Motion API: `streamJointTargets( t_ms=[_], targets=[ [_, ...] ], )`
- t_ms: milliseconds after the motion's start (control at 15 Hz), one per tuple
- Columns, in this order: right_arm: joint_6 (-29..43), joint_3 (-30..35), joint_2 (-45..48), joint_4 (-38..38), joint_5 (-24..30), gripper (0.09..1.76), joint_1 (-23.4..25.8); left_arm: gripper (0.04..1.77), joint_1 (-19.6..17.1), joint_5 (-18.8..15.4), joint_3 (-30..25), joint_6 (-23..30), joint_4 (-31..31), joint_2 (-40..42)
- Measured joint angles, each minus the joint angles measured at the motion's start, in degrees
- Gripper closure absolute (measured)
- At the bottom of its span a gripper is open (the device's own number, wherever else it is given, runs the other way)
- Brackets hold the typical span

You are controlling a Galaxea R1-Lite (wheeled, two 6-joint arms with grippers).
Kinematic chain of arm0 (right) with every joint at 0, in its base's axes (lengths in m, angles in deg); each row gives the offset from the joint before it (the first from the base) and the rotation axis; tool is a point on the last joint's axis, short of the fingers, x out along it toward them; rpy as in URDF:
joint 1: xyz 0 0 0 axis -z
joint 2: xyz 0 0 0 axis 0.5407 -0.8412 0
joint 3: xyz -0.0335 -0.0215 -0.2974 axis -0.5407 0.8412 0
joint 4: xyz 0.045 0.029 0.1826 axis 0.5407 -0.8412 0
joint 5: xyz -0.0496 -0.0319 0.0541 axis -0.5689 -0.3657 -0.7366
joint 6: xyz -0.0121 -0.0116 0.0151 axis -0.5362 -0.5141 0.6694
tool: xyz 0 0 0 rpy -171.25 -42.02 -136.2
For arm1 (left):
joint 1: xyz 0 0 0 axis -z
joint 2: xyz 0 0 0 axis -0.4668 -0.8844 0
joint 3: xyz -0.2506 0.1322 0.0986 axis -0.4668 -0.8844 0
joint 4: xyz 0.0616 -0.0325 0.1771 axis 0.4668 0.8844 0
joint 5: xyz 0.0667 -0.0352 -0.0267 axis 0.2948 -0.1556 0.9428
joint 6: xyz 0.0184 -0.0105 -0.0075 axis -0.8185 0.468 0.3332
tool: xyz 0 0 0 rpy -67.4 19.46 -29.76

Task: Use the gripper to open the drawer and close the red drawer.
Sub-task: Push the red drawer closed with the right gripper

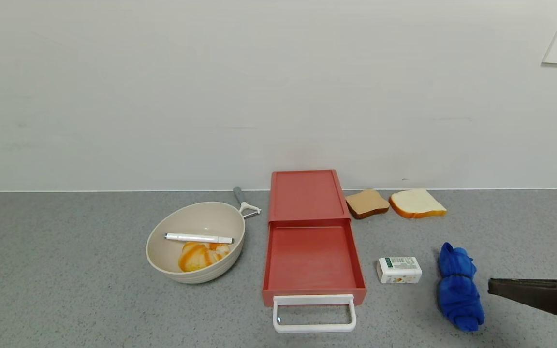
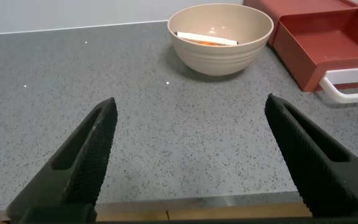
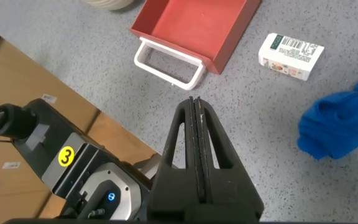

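Observation:
The red drawer unit [image 1: 306, 195] sits mid-counter with its red tray [image 1: 311, 258] pulled out and empty. A white loop handle [image 1: 314, 313] is on the tray's front. The tray also shows in the left wrist view [image 2: 328, 37] and the right wrist view [image 3: 194, 25]. My right gripper [image 1: 492, 287] is shut and empty, at the right edge of the head view, beyond the blue cloth [image 1: 458, 286]. In the right wrist view the gripper [image 3: 195, 101] points toward the handle [image 3: 169, 63], apart from it. My left gripper [image 2: 190, 107] is open and empty over bare counter near the front edge.
A beige bowl [image 1: 196, 241] holding a white pen [image 1: 198, 238] and orange-striped food stands left of the tray. A peeler [image 1: 244, 203] lies behind it. Two bread slices [image 1: 394, 203] lie at the back right. A small white box [image 1: 399, 269] lies between tray and cloth.

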Motion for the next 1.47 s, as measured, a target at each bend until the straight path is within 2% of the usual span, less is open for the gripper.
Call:
streamJointTargets(
  t_ms=[200,333,667,800,1067,1467],
  targets=[
    [0.8,-3.0,-2.6,-0.2,-0.2,1.73,-0.9,0.09,0.0,0.0,0.0,0.0,0.0,0.0],
    [3.9,-5.7,-5.3,-0.8,-1.2,1.73,-3.0,0.09,0.0,0.0,0.0,0.0,0.0,0.0],
    [12.6,-12.0,-14.8,-1.9,-15.8,1.73,-13.7,0.09,0.0,0.0,0.0,0.0,0.0,0.0],
    [14.8,-15.0,-19.4,-4.1,-19.1,1.73,-17.2,0.09,0.0,0.0,0.0,0.0,0.0,0.0],
    [18.3,-21.2,-27.7,-11.3,-22.1,1.73,-22.6,0.09,0.0,0.0,0.0,0.0,0.0,0.0],
    [19.9,-23.0,-38.1,-11.5,-24.3,1.73,-28.6,0.09,0.0,0.0,0.0,0.0,0.0,0.0]
  ],
)
